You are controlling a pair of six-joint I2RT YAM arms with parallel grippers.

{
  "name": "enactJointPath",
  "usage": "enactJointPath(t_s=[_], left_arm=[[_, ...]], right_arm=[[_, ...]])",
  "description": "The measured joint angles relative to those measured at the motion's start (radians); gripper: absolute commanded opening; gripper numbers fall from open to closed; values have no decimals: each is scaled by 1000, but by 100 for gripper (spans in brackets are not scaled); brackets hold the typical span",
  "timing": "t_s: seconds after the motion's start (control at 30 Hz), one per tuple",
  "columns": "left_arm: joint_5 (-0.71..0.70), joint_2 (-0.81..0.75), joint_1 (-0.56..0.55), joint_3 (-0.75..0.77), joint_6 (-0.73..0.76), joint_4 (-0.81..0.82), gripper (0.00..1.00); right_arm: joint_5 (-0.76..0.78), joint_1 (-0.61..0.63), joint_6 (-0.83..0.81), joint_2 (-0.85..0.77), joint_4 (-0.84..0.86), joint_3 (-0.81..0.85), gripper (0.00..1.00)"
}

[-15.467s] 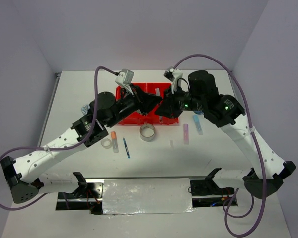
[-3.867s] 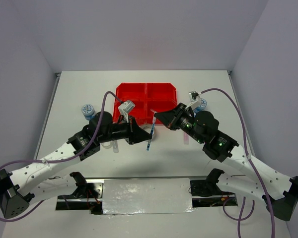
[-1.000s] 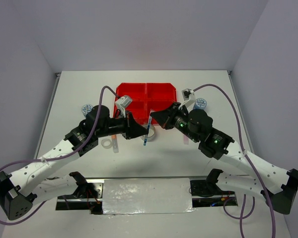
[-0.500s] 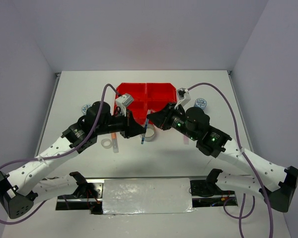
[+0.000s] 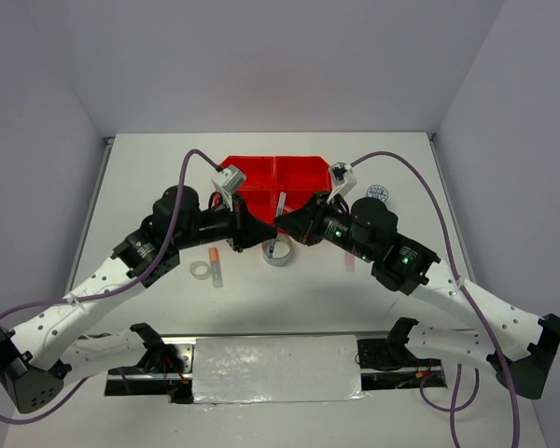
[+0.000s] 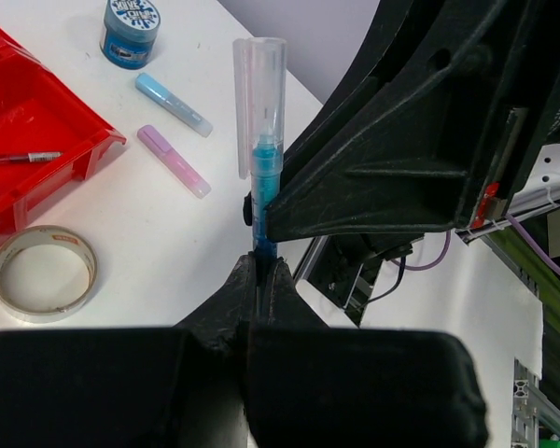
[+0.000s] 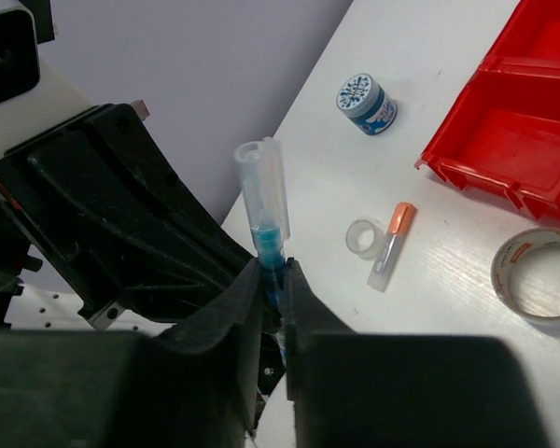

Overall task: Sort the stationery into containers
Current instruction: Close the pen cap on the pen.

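Both grippers meet just in front of the red tray (image 5: 261, 174) and hold one blue pen (image 5: 281, 206) with a clear cap between them. My left gripper (image 5: 266, 231) is shut on the pen's lower barrel, seen in the left wrist view (image 6: 260, 163). My right gripper (image 5: 290, 227) is shut on the same pen (image 7: 266, 205). The silvery tape ring (image 5: 278, 251) lies on the table below them. A red pen (image 6: 19, 158) lies in one tray compartment (image 6: 37, 112).
A clear tape ring (image 5: 201, 270) and an orange stub (image 5: 214, 255) lie left of the grey ring. A blue-patterned jar (image 5: 377, 194) stands right of the tray. Pale blue (image 6: 173, 105) and pink (image 6: 173, 161) sticks lie near it. Another jar (image 7: 366, 104) shows at the left.
Both arms are lower and a little farther from the tray, and the blue pen has gone from in front of the grey tape ring to just beyond it. Both grippers stay shut on it.
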Motion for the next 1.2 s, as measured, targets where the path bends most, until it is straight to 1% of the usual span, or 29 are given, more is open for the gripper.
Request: enactJointPath(t_s=[0.1,0.13,0.17,0.2,0.23,0.33,0.37,0.4,0.5,0.53,0.57,0.63,0.67,0.73,0.77,0.8,0.83,0.87,0.9,0.93,1.0,1.03,1.07,1.2], left_arm=[[10,-2,5,0,-1,1,0],[13,-2,6,0,-1,2,7],[16,-2,7,0,0,2,12],[20,-2,8,0,1,2,12],[26,0,10,1,2,2,35],[61,16,10,12,8,11,57],[71,23,9,17,13,15,57],[85,31,7,23,15,18,57],[109,43,5,29,24,24,46],[116,47,5,29,26,28,31],[122,49,5,29,26,31,22],[128,52,6,29,26,30,4],[130,53,7,31,24,31,1],[130,54,8,33,26,29,0],[130,55,8,34,26,28,0],[130,56,8,36,27,27,0],[130,56,8,37,28,24,0],[130,56,8,39,29,22,0],[131,57,8,42,31,19,0],[138,57,7,45,33,11,0],[146,57,5,55,49,-1,0],[150,57,4,58,53,-5,0],[154,57,3,63,56,-11,0],[171,57,3,68,60,-6,0]], right_arm=[[2,0,-22,0,0,1,1],[1,0,-30,0,0,2,0],[1,0,-37,0,0,2,0],[-1,0,-43,0,0,2,0],[-6,0,-51,0,0,4,0],[-30,0,-65,2,10,8,0],[-43,0,-69,3,14,10,0],[-54,0,-72,3,18,13,0],[-82,0,-83,5,31,20,0],[-89,0,-86,5,33,22,0],[-92,0,-89,6,35,24,0],[-93,0,-97,6,37,26,0],[-93,0,-100,6,40,26,0],[-93,0,-106,6,41,27,0],[-93,0,-108,6,41,27,4],[-93,0,-109,6,42,27,9],[-93,0,-109,6,43,27,19],[-93,0,-109,6,45,27,40],[-95,0,-108,6,47,27,48],[-90,-3,-117,5,51,27,59],[-90,-11,-122,4,60,27,64],[-92,-11,-125,1,62,27,69],[-94,-12,-129,-3,64,27,71],[-125,-33,-140,-25,65,27,72]])
